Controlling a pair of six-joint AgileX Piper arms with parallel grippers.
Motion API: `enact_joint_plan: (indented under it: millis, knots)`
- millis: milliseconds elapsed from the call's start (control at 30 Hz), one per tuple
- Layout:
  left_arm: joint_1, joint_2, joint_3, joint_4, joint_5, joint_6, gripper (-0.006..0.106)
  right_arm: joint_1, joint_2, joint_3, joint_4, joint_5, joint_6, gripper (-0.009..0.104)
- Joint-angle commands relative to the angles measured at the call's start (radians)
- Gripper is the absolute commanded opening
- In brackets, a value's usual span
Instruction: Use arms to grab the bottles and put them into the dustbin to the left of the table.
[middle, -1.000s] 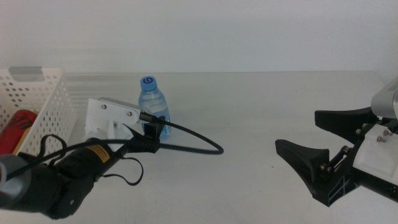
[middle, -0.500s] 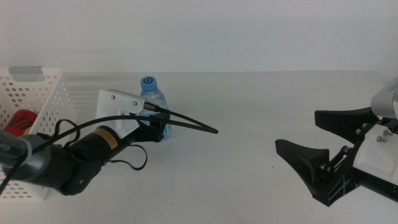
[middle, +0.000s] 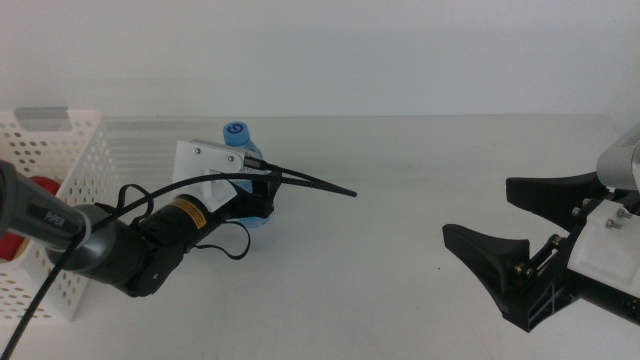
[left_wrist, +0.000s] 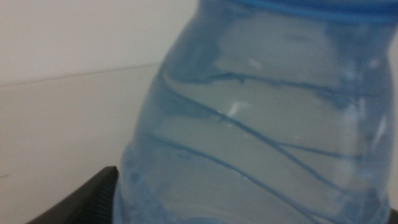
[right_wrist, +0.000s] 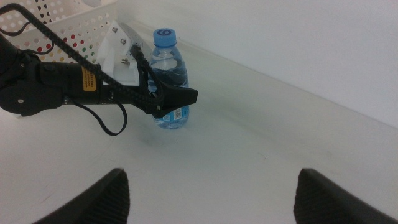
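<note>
A small clear water bottle with a blue cap (middle: 236, 132) stands upright on the table (middle: 400, 170), left of centre. My left gripper (middle: 262, 200) is open, with one jaw on each side of the bottle's body; its white housing hides most of the bottle in the middle view. In the left wrist view the bottle (left_wrist: 261, 124) fills the picture. The right wrist view shows the bottle (right_wrist: 166, 56) with a dark jaw across its front. The white holed dustbin (middle: 70, 130) stands at the left with a red can (middle: 42, 188) inside. My right gripper (middle: 478, 208) waits open at the right.
A black cable (middle: 320, 186) runs from the left arm out over the table to the right of the bottle. The dustbin's near wall (right_wrist: 56, 25) stands close behind the left arm. Bare tabletop lies between the two arms.
The left arm has pushed forward and away from the camera, so its jaws now straddle the bottle. The cable has swung with it. The right arm has not moved.
</note>
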Motion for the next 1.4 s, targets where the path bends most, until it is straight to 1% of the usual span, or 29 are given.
enact_joint_plan:
  millis: [0,67,133,200,267,333,433,467,533,700,867,1067,1167,1233,1300,1367]
  knots:
    - [-0.002,-0.049,-0.022,-0.042,-0.083,-0.012,0.089,-0.004,-0.009,-0.023,-0.007,-0.062,-0.013,0.075]
    - [-0.002,-0.049,-0.022,-0.042,-0.083,0.027,0.086,-0.004,-0.009,-0.023,-0.007,-0.062,-0.013,0.075]
    - [-0.002,-0.049,-0.022,-0.044,-0.083,0.079,0.079,-0.004,-0.009,-0.023,-0.007,-0.062,-0.013,0.075]
    - [-0.002,-0.049,-0.022,-0.044,-0.081,0.118,0.067,-0.004,-0.009,-0.023,-0.007,-0.062,-0.013,0.075]
    - [-0.002,-0.049,-0.022,-0.032,-0.080,0.120,0.053,-0.004,-0.009,-0.023,-0.007,-0.062,-0.013,0.075]
    - [-0.002,-0.055,-0.016,-0.011,-0.077,0.091,0.037,-0.004,-0.009,-0.023,-0.007,-0.062,-0.013,0.075]
    - [-0.002,-0.092,0.011,0.008,-0.075,0.041,0.018,-0.004,-0.009,-0.023,-0.007,-0.062,-0.013,0.075]
    - [-0.002,-0.107,0.023,0.008,-0.072,0.039,0.013,-0.004,-0.009,-0.023,-0.007,-0.062,-0.013,0.075]
    - [-0.002,-0.156,0.044,0.004,-0.039,0.039,0.006,-0.004,-0.009,-0.023,-0.007,-0.062,-0.013,0.075]
    - [-0.002,-0.307,0.068,0.015,0.124,0.009,0.004,-0.004,-0.009,-0.023,-0.007,-0.062,-0.013,0.075]
    - [-0.002,-0.484,0.068,0.093,0.351,-0.082,0.004,-0.004,-0.009,-0.023,-0.007,-0.062,-0.013,0.075]
    - [-0.002,-0.648,0.063,0.203,0.590,-0.284,0.004,-0.004,-0.009,-0.023,-0.007,-0.062,-0.013,0.075]
    - [-0.007,-0.707,0.044,0.326,0.732,-0.434,0.004,-0.004,-0.009,-0.023,-0.007,-0.062,-0.013,0.075]
    - [-0.016,-0.743,0.032,0.441,0.802,-0.530,0.004,-0.004,-0.009,-0.023,-0.007,-0.062,-0.013,0.075]
    - [-0.017,-0.769,0.030,0.530,0.813,-0.608,0.004,-0.004,-0.009,-0.023,-0.007,-0.062,-0.013,0.075]
    - [-0.017,-0.789,0.024,0.598,0.815,-0.686,0.004,-0.004,-0.009,-0.023,-0.007,-0.062,-0.013,0.075]
